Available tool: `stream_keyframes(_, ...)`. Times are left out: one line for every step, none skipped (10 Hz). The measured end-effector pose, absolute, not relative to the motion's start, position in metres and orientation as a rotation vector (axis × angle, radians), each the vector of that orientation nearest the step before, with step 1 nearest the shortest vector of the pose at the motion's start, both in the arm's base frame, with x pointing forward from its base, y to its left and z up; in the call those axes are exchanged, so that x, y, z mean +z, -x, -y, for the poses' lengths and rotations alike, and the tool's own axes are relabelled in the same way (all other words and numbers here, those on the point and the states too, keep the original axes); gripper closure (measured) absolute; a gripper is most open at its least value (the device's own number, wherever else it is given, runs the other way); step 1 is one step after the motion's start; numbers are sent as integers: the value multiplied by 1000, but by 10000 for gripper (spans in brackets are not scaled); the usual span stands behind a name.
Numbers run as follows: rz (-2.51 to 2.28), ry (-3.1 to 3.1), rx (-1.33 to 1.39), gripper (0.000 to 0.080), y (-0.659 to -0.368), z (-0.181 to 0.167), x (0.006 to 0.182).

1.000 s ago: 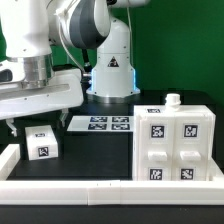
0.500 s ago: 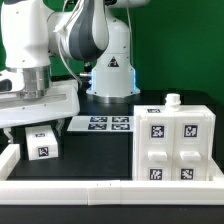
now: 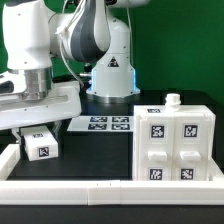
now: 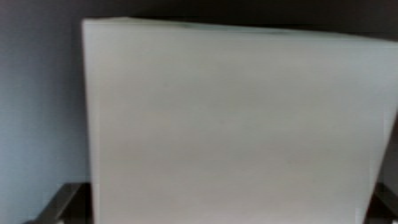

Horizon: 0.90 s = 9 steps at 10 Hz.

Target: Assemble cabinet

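The cabinet (image 3: 178,140) is a large white box with tags on its front, standing at the exterior view's right. A small white tagged drawer block (image 3: 41,146) lies at the left. My gripper (image 3: 30,128) hangs right over that block, jaws closed on it. In the wrist view the block (image 4: 231,120) fills the picture. Only dark finger edges (image 4: 64,203) show at its two sides. The pads touch the block.
The marker board (image 3: 100,124) lies flat between the block and the cabinet. A low white border rail (image 3: 100,188) runs along the front and up the left side. The arm's base (image 3: 112,75) stands behind the marker board.
My gripper has come down onto the small block. The block has turned slightly and the cabinet has not moved.
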<state>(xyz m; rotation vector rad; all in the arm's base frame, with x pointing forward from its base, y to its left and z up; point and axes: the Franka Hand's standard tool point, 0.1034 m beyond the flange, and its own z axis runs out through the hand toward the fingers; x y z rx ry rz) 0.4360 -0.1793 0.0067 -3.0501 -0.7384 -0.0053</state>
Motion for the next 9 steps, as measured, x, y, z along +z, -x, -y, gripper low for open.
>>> stream_keyframes(739, 3045, -1, 236, -437, 175, 7)
stream_keyframes(740, 3041, -4, 236, -439, 166, 14)
stream_keyframes(749, 3033, -8, 236, -442, 155, 26)
stream_keyframes(735, 3024, -3, 236, -444, 142, 41)
stream_keyframes(731, 3013, -3, 236, -450, 128, 61)
stream_keyframes(699, 3001, 14, 236, -455, 114, 82)
stream_keyframes(679, 2994, 25, 236, -465, 99, 105)
stream_keyframes(675, 2990, 21, 236, -477, 87, 123)
stream_keyframes(663, 2995, 9, 236, -485, 76, 131)
